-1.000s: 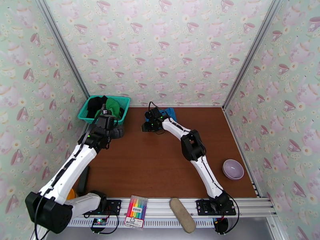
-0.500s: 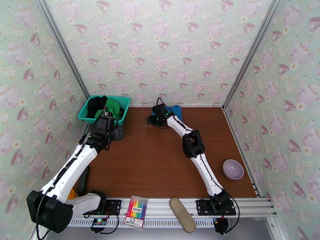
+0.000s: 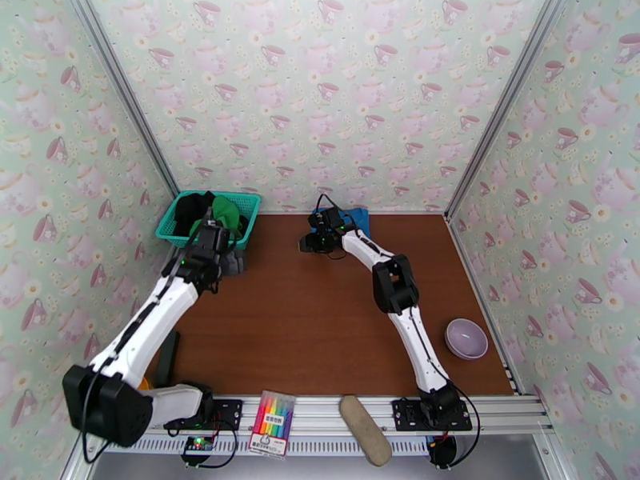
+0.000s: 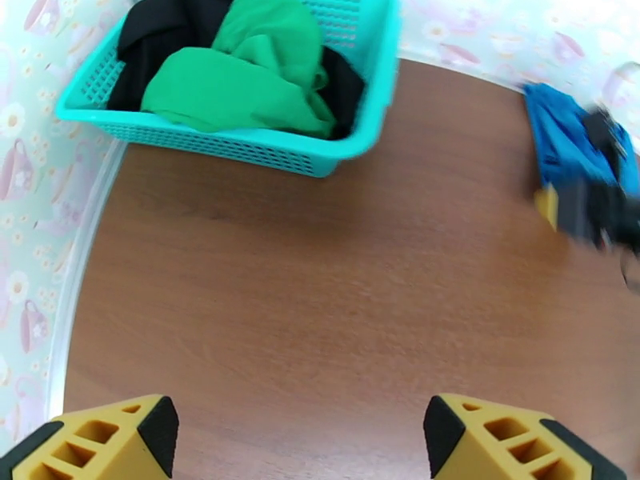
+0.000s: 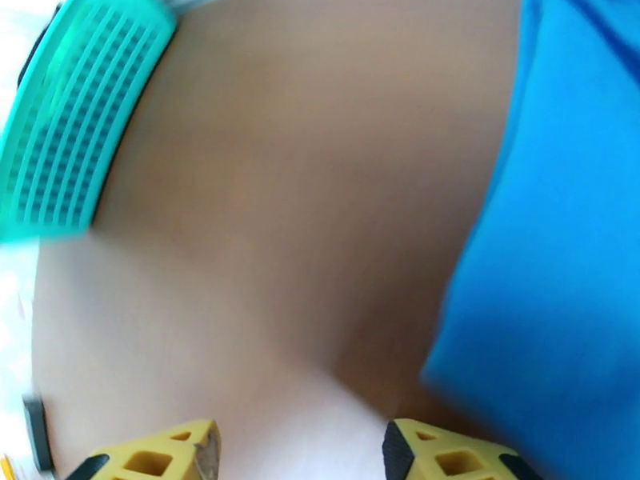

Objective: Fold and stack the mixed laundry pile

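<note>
A: Mixed laundry pile, where's it sitting?
B: Split up. Green garment and black garment are heaped together in the teal basket at the far left corner of the table. Blue garment is out on the wood by the back wall, well apart from the basket.
A: Blue one folded?
B: Can't tell. It looks compact and bunched, not spread flat, and the right wrist view is blurred, so all it gives is an edge of blue cloth.
A: Grippers?
B: Left gripper has its jaws spread wide with nothing between them, over bare table just short of the basket. Right gripper is also parted and empty, with the blue cloth just beside its right finger. I can't say whether they touch.
A: Progress call?
B: Early, I'd say. One of three garments is out of the basket, there's no stack anywhere, and no clear fold.
A: What's left?
B: Get the blue one laid flat and folded, or confirm it's folded. Then pull out the green and the black, fold each, and stack all three. The left arm looks best placed for the basket.
A: Risks?
B: Green lies over black, so one grab may drag both out.
</note>
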Available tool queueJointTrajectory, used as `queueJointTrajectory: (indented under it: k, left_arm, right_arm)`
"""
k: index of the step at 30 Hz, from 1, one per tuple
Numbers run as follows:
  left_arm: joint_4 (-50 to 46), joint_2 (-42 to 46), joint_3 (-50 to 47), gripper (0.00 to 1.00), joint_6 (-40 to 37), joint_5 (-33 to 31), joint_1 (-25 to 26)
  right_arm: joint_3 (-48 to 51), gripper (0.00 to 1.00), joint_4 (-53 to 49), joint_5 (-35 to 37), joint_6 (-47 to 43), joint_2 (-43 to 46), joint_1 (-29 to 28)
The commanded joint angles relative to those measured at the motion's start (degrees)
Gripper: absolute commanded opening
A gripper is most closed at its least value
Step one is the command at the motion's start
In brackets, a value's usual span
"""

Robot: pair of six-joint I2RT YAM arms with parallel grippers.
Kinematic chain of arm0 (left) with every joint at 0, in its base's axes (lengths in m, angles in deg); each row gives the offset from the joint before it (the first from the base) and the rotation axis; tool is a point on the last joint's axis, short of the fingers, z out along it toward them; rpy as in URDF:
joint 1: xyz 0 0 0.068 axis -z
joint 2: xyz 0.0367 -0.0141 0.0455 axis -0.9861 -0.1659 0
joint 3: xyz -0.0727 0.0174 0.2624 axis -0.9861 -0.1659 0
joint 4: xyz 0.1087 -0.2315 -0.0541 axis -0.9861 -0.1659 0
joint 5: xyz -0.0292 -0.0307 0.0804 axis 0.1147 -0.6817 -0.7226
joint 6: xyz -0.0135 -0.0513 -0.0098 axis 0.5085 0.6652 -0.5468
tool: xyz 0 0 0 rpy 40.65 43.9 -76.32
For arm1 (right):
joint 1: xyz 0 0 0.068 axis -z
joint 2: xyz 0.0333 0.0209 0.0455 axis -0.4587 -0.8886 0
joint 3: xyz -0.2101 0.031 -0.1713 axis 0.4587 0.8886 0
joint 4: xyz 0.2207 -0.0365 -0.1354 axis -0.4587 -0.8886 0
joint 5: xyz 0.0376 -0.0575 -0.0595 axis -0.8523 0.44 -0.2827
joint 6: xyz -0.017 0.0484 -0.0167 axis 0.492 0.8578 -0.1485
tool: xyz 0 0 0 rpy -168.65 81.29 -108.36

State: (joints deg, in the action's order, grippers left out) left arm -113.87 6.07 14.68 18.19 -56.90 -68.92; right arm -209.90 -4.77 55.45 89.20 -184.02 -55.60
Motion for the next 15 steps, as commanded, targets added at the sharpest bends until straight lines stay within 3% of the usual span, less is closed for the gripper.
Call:
queueJointTrajectory:
  k: [1,7,12,15]
  left_arm:
    - [-1.3,-8.1,9.5,0.84,-0.3,-0.3,-4.7]
    - [-5.0,-28.3,29.1,0.79,-1.3,6.7,-12.9]
    - [-13.4,-47.4,49.8,0.76,-3.2,10.0,-16.4]
    - [-12.7,-53.6,56.3,0.77,-3.5,12.5,-17.6]
  right_arm:
    - [10.4,0.61,5.1,1.6,-7.0,16.2,-2.1]
    - [31.2,0.61,5.3,10.7,-6.9,36.0,-4.7]
    - [44.2,0.6,6.4,11.9,-4.8,43.4,-5.5]
    - [49.6,0.61,8.4,12.1,-4.0,45.2,-5.9]
